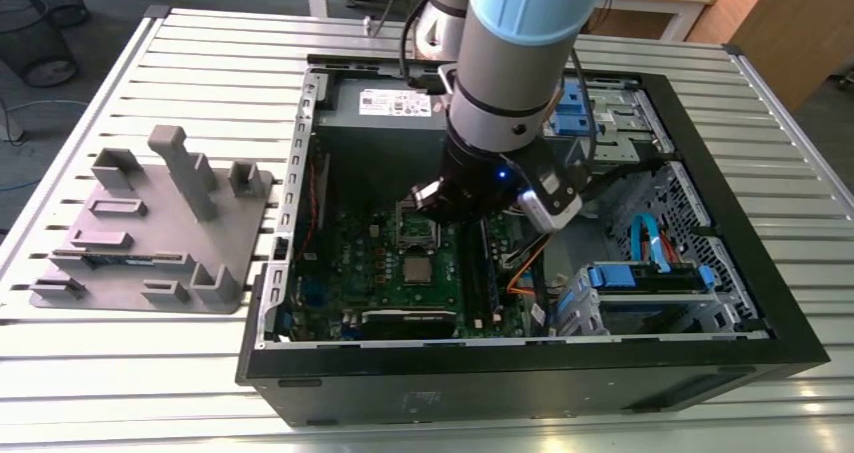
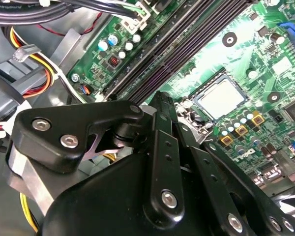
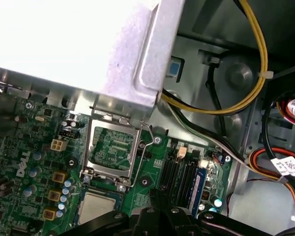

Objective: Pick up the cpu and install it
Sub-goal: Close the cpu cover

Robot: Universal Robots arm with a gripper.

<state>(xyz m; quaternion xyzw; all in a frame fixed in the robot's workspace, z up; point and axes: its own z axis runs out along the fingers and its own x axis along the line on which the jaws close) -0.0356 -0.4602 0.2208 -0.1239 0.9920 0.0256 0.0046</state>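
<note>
The cpu (image 1: 418,269) lies flat on the green motherboard (image 1: 367,263) inside the open computer case. Its silver-grey top shows in both wrist views (image 2: 221,97) (image 3: 97,207). Right beside it is the rectangular metal socket frame (image 1: 416,231) (image 3: 112,147), with its wire lever along one side. My gripper (image 1: 454,205) hangs inside the case above the board, over the frame and a little toward the exterior view's right of the cpu. Its black linkages (image 2: 162,147) fill the foreground of the second wrist view. The cpu sits apart from the gripper.
A grey moulded tray (image 1: 147,233) with upright posts rests on the slatted table at the exterior view's left. The silver power supply (image 1: 387,103) stands at the case's far end. Drive cages with blue clips (image 1: 654,278) and loose cables (image 3: 258,64) crowd the exterior view's right. Dark memory slots (image 2: 187,49) run beside the cpu.
</note>
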